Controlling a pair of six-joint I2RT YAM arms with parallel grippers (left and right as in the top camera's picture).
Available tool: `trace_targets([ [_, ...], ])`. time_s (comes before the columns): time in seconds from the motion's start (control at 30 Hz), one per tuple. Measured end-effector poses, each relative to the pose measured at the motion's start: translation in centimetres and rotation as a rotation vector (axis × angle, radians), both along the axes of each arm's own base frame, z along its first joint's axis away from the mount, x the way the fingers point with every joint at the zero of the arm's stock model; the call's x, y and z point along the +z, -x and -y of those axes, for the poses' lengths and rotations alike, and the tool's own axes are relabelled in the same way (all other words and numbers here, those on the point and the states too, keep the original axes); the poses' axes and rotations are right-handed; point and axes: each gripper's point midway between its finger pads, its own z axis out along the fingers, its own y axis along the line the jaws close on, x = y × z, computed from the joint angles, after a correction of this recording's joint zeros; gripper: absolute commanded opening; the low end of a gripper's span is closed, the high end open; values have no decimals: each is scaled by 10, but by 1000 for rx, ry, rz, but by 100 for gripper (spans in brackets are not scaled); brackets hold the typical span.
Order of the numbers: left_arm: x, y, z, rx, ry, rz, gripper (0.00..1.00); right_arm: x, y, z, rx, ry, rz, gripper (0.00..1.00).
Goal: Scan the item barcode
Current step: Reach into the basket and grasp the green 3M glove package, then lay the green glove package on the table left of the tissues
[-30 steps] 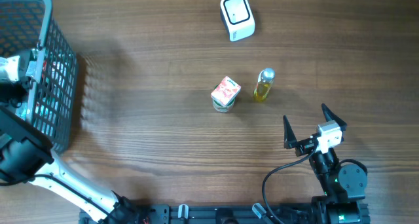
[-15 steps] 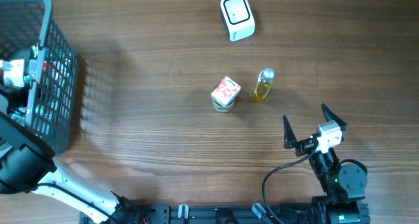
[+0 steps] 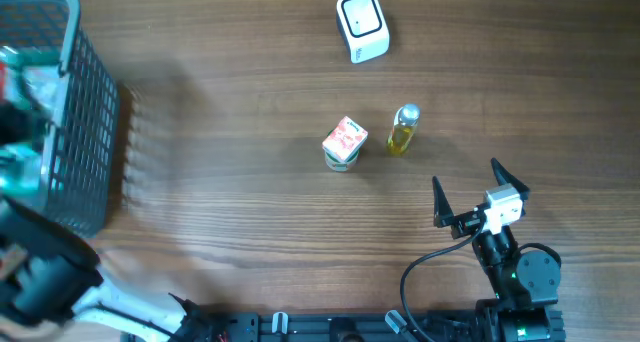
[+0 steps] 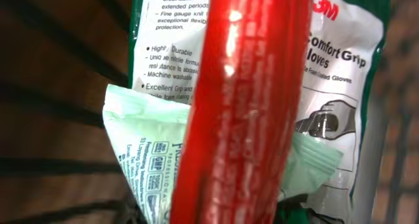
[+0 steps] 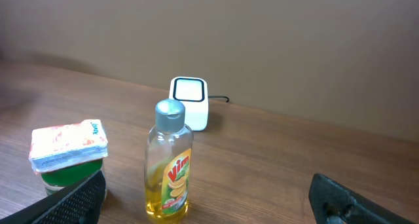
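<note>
Lying in the basket at the left of the tabletop, the glossy red packet is judged light, soft, slippery, best pinched mid-length. The left gripper is clamped; the right gripper is spread apart.

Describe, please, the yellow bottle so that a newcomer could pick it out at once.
On the wooden table, look near the middle, in front of the white scanner. Two small items stand there; the bottle is the one nearer the right gripper, tall and clear with yellow liquid, unlike the squat red-topped pack.
</note>
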Motion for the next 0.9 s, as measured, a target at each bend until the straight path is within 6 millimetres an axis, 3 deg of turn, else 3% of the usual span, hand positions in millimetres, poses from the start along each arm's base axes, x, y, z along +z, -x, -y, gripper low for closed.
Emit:
trace_targets([
  [0.03, 48, 1, -6, 35, -94, 74, 4, 0, 0, 0, 0, 0, 0, 100],
  [0.07, 110, 8, -8, 79, -205, 176, 4, 0, 0, 0, 0, 0, 0, 100],
  [0.1, 150, 15, -6, 109, -274, 246, 4, 0, 0, 0, 0, 0, 0, 100],
  [0.17, 214, 32, 5, 162, -359, 374, 4, 0, 0, 0, 0, 0, 0, 100],
  [0.23, 260, 52, 25, 213, -378, 491, 4, 0, 0, 0, 0, 0, 0, 100],
  [0.3, 275, 63, 46, 243, -316, 552, 4, 0, 0, 0, 0, 0, 0, 100],
  [0.37, 276, 60, 96, 206, -143, 592, 4, 0, 0, 0, 0, 0, 0, 100],
  [0.4, 272, 55, 117, 183, -55, 603, 4, 0, 0, 0, 0, 0, 0, 100],
  [0.43, 262, 41, 154, 108, 27, 573, 4, 0, 0, 0, 0, 0, 0, 100],
  [0.47, 254, 34, 173, 73, 70, 548, 4, 0, 0, 0, 0, 0, 0, 100],
  [0.57, 206, 11, 271, -133, 245, 353, 4, 0, 0, 0, 0, 0, 0, 100],
  [0.6, 192, 8, 285, -156, 268, 299, 4, 0, 0, 0, 0, 0, 0, 100],
  [0.7, 116, -7, 337, -218, 339, 26, 4, 0, 0, 0, 0, 0, 0, 100],
  [0.73, 72, -18, 357, -229, 366, -78, 4, 0, 0, 0, 0, 0, 0, 100],
  [0.77, 46, -22, 367, -228, 383, -140, 4, 0, 0, 0, 0, 0, 0, 100],
  [0.87, -40, -39, 399, -207, 390, -203, 4, 0, 0, 0, 0, 0, 0, 100],
  [0.9, -56, -38, 407, -211, 387, -213, 4, 0, 0, 0, 0, 0, 1, 100],
])
